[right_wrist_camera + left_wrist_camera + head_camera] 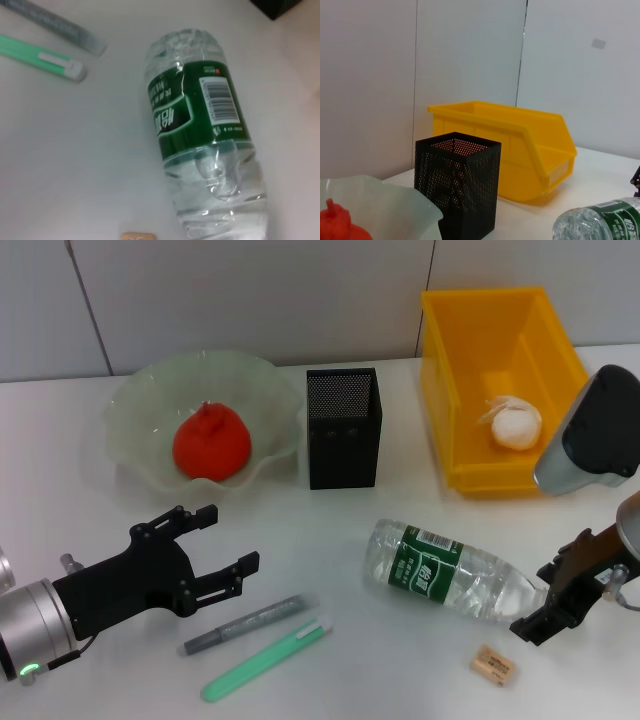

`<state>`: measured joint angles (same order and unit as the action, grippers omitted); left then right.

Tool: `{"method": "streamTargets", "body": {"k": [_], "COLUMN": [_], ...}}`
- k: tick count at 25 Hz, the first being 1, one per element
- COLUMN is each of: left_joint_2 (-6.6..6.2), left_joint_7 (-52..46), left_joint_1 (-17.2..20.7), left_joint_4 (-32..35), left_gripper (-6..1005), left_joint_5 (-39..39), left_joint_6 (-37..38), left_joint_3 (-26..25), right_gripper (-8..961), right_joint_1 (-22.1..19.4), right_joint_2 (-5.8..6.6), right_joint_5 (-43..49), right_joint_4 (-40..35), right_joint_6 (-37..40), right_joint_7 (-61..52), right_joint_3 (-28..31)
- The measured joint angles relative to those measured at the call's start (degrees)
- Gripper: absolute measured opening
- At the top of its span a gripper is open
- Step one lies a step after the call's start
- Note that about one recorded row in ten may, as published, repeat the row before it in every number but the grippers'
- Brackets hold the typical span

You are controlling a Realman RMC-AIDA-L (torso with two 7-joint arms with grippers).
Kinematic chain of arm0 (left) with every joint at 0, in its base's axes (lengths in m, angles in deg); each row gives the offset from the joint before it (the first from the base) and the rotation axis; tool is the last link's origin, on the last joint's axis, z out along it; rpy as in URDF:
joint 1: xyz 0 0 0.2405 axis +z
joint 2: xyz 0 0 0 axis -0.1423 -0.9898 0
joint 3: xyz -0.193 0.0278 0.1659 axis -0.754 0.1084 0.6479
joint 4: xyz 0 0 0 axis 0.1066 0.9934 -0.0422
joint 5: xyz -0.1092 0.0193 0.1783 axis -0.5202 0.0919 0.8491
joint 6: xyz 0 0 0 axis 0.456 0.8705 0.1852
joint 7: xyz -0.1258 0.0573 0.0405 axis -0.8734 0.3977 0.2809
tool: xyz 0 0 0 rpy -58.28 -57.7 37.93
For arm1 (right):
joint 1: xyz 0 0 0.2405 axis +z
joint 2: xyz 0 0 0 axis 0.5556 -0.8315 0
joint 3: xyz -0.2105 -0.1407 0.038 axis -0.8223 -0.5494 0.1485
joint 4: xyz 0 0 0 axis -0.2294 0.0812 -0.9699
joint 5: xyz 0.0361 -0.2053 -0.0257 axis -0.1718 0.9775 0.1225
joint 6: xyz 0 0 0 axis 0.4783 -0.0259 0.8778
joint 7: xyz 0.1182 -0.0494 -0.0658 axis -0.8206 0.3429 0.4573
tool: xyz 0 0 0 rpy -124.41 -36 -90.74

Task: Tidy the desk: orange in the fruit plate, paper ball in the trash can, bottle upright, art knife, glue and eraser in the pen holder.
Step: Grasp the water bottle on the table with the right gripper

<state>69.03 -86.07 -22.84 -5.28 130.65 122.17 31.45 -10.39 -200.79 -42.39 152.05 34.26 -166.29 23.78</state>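
**Bottle still on its side, three small items left on the desk**

A white desk runs up to a pale panelled wall. In the head view, the fruit plate (130, 455) sits at upper left with the orange (211, 443) already in it, and the yellow trash can (450, 390) at upper right holds the paper ball (515, 423), so those two steps look done. The black mesh pen holder (343, 427) stands between them at upper centre, seemingly empty. The water bottle (452, 572) lies on its side at lower right. At lower centre lie the grey glue stick (247, 623) and the green art knife (265, 660), side by side, and the eraser (494, 666) rests near the bottom right.

The left gripper (232, 545) hovers at lower left with its fingers spread and nothing between them, just above the glue. The right gripper (545, 605) sits at the bottle's neck end, probably placed to tip it upright; whether its fingers are spread or closed on the neck I cannot tell.

The left wrist view shows the holder, the bin and a corner of the plate (no fingers visible).

The right wrist view looks down on the bottle's green label, knife and glue at upper left, no fingers shown.
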Motion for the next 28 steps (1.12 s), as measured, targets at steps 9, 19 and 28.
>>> {"method": "streamTargets", "body": {"k": [9, 19, 28], "left_joint_2": [0.00, 0.00, 0.00], "left_joint_7": [0.0, 0.1, 0.4], "left_joint_1": [0.0, 0.0, 0.0], "left_joint_4": [0.0, 0.0, -0.3], "left_gripper": [835, 834, 834], "left_joint_5": [0.0, -0.1, -0.1], "left_joint_6": [0.0, 0.0, 0.0], "left_joint_3": [0.0, 0.0, 0.0], "right_gripper": [790, 537, 511], "right_joint_1": [0.9, 2.0, 3.0], "right_joint_2": [-0.03, 0.01, 0.06], "right_joint_5": [0.1, 0.1, 0.3], "right_joint_4": [-1.9, -3.3, -5.9], "right_joint_6": [-0.4, -0.5, -1.1], "right_joint_7": [-0.3, -0.7, -0.8], "right_joint_3": [-0.3, 0.0, -0.3]}}
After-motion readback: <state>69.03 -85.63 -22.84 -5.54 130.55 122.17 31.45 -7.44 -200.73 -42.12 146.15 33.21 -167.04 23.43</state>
